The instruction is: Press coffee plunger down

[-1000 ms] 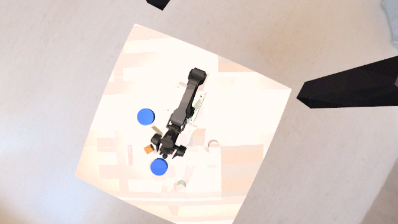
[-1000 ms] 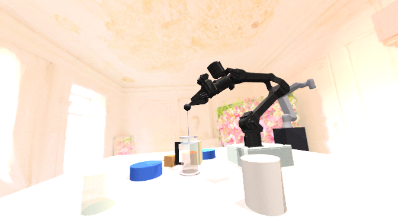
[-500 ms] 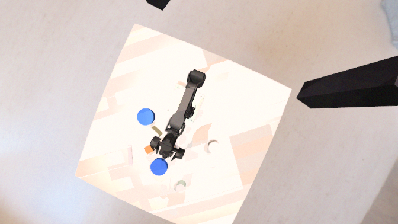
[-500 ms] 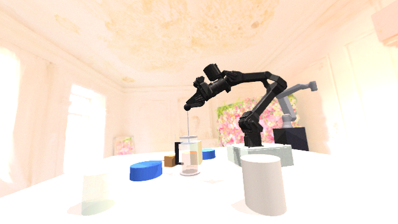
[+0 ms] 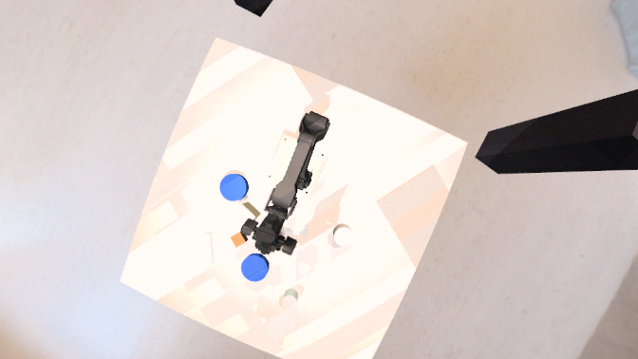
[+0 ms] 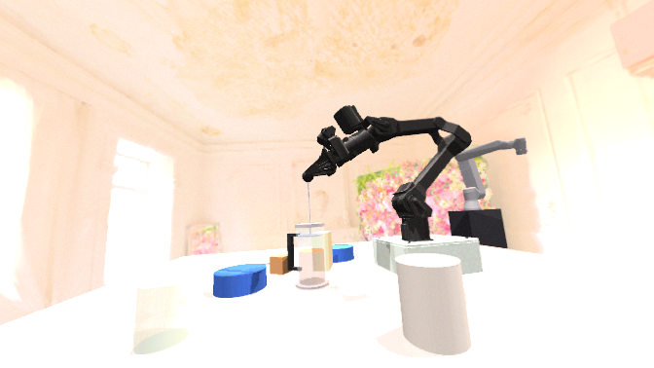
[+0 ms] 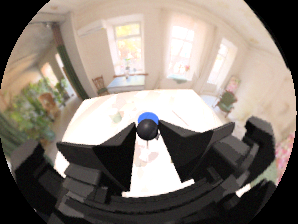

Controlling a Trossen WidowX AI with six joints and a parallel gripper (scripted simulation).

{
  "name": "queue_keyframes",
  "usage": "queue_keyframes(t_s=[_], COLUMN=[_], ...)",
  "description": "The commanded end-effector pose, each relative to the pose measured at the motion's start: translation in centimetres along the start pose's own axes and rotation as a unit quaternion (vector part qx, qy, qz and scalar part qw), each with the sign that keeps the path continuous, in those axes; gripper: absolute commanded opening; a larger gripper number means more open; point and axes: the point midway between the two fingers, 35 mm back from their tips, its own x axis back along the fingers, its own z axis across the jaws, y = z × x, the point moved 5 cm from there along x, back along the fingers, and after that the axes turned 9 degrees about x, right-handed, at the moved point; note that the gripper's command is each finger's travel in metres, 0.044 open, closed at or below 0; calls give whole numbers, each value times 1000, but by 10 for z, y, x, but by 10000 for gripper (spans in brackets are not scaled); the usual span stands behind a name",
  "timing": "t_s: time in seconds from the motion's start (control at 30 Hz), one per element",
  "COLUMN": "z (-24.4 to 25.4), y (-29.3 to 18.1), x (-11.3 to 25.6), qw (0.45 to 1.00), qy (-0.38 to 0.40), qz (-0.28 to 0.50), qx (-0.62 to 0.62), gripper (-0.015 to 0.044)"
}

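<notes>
The coffee press point(image 6: 311, 263) stands upright, a clear glass cylinder with a black handle point(image 6: 291, 250). Its thin rod point(image 6: 308, 204) rises high above the lid point(image 6: 309, 225), so the plunger is up. The round black knob point(image 7: 147, 130) point(image 6: 308, 177) tops the rod. My gripper point(image 5: 266, 248) point(image 6: 308, 175) point(image 7: 146, 123) reaches down at a slant to the knob, and its narrowed fingertips stand against the knob's two sides. It looks shut on the knob. From above, the arm hides most of the press.
A blue disc point(image 5: 254, 267) point(image 6: 239, 280) point(image 7: 148, 116) lies just beyond the press, another blue disc point(image 5: 234, 187) point(image 6: 342, 253) farther back. An orange block point(image 5: 237, 239) point(image 6: 278, 264) and a yellowish block point(image 5: 252, 209) are close by. A white cylinder point(image 5: 342, 236) point(image 6: 433, 307) and pale green cup point(image 5: 290, 298) point(image 6: 158, 312) stand apart.
</notes>
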Motion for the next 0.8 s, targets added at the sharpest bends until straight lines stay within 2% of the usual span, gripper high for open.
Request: queue_keyframes(t_s=[0.0, 0.77], z=[0, 4], y=[-2, -23], x=[-1, -20], qw=[1000, 1000], qy=[1, 1], qz=[3, 2], qx=[1, 1], gripper=[129, 129])
